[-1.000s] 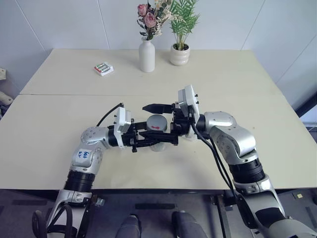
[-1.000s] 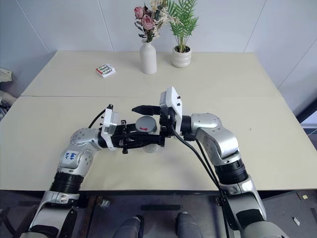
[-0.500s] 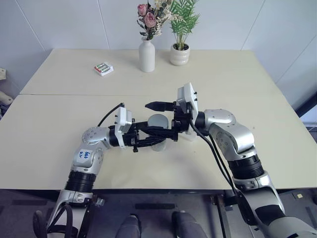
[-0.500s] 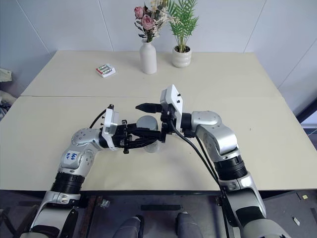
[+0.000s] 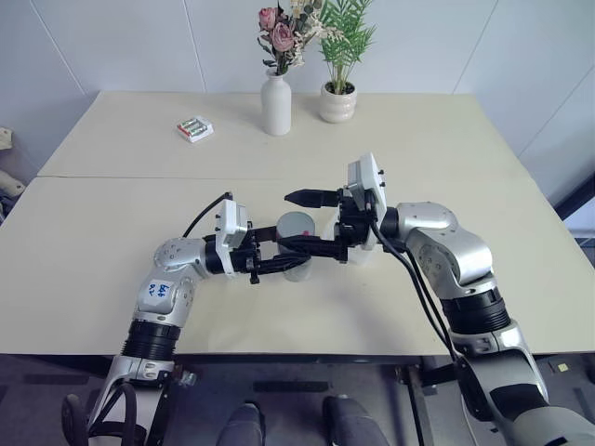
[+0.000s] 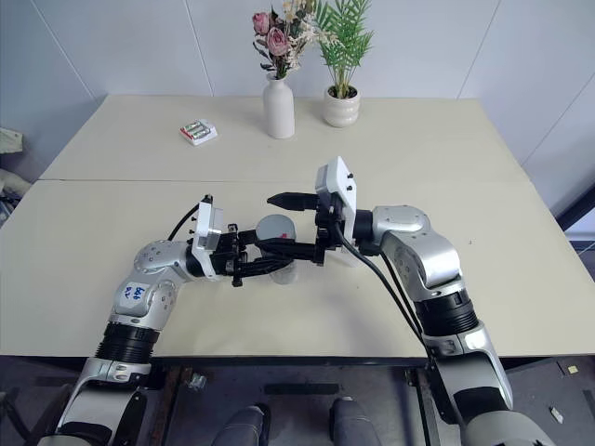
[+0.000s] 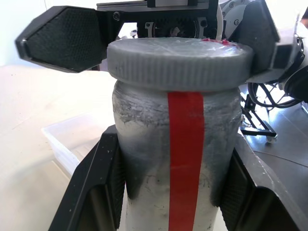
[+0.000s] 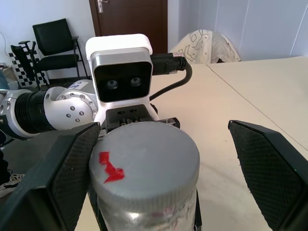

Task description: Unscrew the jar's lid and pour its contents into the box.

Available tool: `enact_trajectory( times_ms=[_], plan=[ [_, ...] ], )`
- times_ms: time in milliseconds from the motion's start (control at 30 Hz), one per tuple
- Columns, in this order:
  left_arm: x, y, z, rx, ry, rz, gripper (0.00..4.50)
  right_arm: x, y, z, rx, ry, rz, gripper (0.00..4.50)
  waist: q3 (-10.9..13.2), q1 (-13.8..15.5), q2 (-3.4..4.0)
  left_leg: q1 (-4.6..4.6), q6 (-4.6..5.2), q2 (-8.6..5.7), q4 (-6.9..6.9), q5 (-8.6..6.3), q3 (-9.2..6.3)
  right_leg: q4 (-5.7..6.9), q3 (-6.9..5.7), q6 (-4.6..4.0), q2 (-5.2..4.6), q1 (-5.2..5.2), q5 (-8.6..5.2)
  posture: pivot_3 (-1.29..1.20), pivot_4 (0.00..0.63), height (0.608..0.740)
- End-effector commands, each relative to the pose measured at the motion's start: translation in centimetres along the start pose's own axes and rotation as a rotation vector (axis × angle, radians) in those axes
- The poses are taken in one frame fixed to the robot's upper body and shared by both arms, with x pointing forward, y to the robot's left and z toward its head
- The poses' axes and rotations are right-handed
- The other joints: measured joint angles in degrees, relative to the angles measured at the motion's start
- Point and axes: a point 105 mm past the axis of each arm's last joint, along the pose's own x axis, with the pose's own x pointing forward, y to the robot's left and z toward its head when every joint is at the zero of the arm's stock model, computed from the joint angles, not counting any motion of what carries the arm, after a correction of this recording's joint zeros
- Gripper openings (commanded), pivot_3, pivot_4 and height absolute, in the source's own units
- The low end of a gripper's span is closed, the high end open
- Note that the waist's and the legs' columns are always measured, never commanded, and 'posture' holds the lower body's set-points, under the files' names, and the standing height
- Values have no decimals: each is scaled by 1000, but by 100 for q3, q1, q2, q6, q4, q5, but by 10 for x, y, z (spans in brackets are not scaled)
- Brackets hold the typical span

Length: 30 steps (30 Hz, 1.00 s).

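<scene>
On the far left part of the table (image 5: 112, 232) lies a small pack of batteries (image 5: 194, 128). Closer in, the left gripper (image 5: 290, 257) is squeezed tight around the jar (image 7: 175, 159), holding it up over the middle of the table. The jar is silvery grey with a red stripe down its side. The lid (image 8: 144, 161) sits on top of the jar and has a red mark on it. Behind, near the far edge, stand a white vase (image 5: 275, 104) with flowers and a small plant pot (image 5: 337, 102). The right gripper (image 5: 307, 223) is spread wide open, with one finger on each side of the lid, not squeezing it. The clear box (image 7: 72, 144) rests on the table just beside the jar, under the right gripper.
</scene>
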Motion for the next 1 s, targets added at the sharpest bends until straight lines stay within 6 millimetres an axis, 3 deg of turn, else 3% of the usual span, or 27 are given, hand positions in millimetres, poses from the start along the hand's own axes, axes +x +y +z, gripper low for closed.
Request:
enact_trajectory(
  times_ms=[33,233,733,1000],
  plan=[
    [3,-4,12,52,-30,-37,2085,-21,-14,8,-21,-26,-96,4482,0,-3,0,0,0,0,0,0,0,0,0,0,0,0,0,0,150,740],
    [3,-4,11,49,-29,-36,2085,-33,-19,4,-9,-10,-133,4482,0,-5,0,0,0,0,0,0,1,0,0,0,0,0,0,0,150,740],
    [1,-4,10,51,-24,-28,2085,-86,-30,3,30,23,-282,4482,0,3,0,1,2,-1,0,1,3,-1,1,1,1,1,0,0,150,740],
    [0,-5,9,48,-21,-27,2085,-67,-1,20,53,-34,-114,4482,0,3,1,0,2,-1,0,1,4,-2,4,3,0,1,1,0,150,740]
  ],
)
